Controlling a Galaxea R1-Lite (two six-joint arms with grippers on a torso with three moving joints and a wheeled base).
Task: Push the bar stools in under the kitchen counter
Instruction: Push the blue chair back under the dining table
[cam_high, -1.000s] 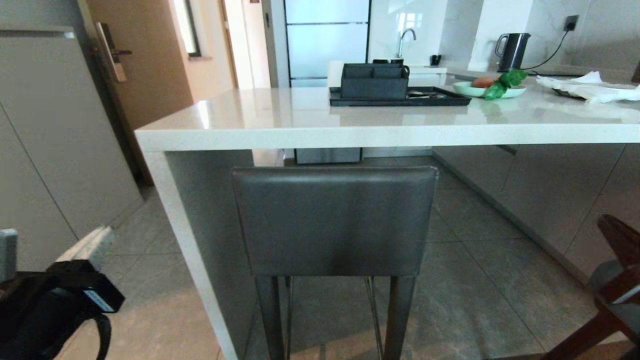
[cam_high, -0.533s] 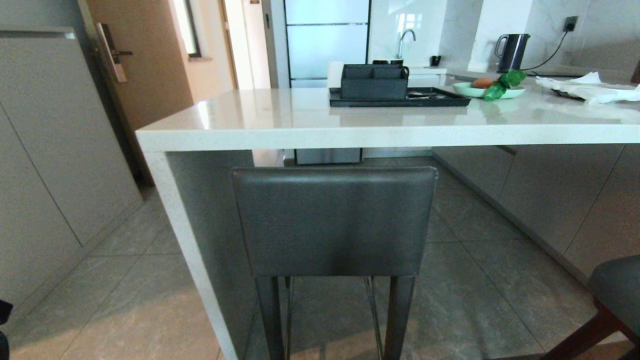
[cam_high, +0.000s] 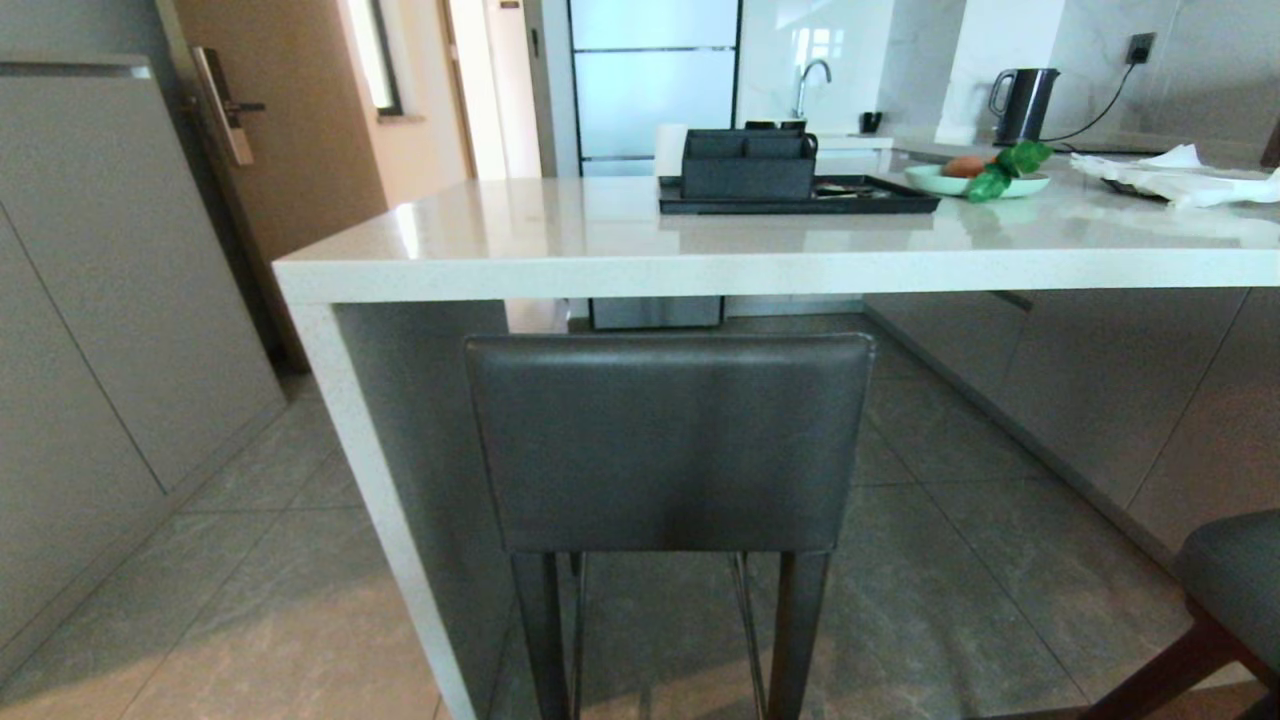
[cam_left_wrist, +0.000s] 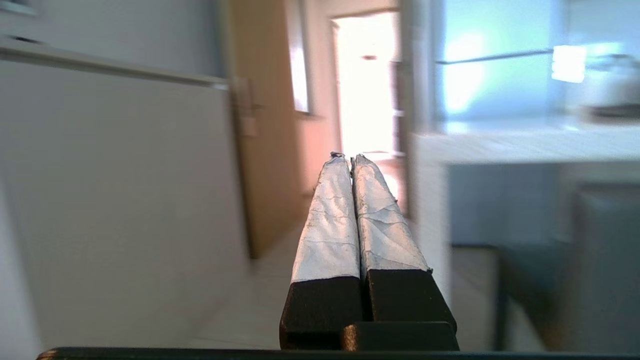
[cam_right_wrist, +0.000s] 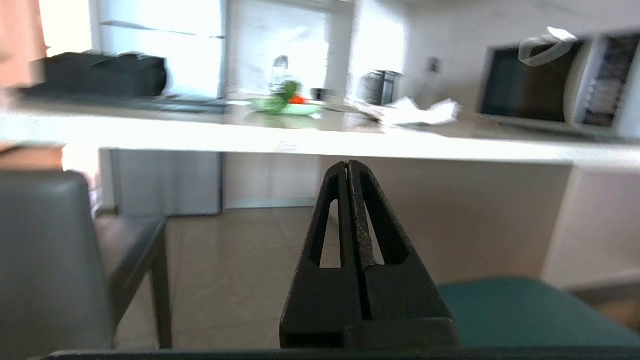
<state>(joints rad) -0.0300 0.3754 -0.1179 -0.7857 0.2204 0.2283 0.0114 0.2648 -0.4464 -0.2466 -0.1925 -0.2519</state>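
The grey bar stool (cam_high: 668, 440) stands straight ahead with its square back just below the edge of the white kitchen counter (cam_high: 620, 270). The teal bar stool (cam_high: 1235, 585) shows only as a seat corner and a wooden leg at the lower right; its teal seat (cam_right_wrist: 520, 312) lies below the right gripper. Neither arm is in the head view. My left gripper (cam_left_wrist: 349, 157) is shut and empty, to the left of the counter's side panel (cam_left_wrist: 427, 225). My right gripper (cam_right_wrist: 347, 163) is shut and empty, between the grey stool (cam_right_wrist: 45, 260) and the teal one.
On the counter sit a black tray with an organiser (cam_high: 750, 165), a green plate with food (cam_high: 975, 178) and white paper (cam_high: 1180, 172). A kettle (cam_high: 1025, 100) stands on the far worktop. Grey cabinets (cam_high: 90, 330) and a door (cam_high: 290, 130) line the left.
The left arm has dropped out of the head view at the lower left. The right gripper at the lower right no longer shows. The grey stool has not moved.
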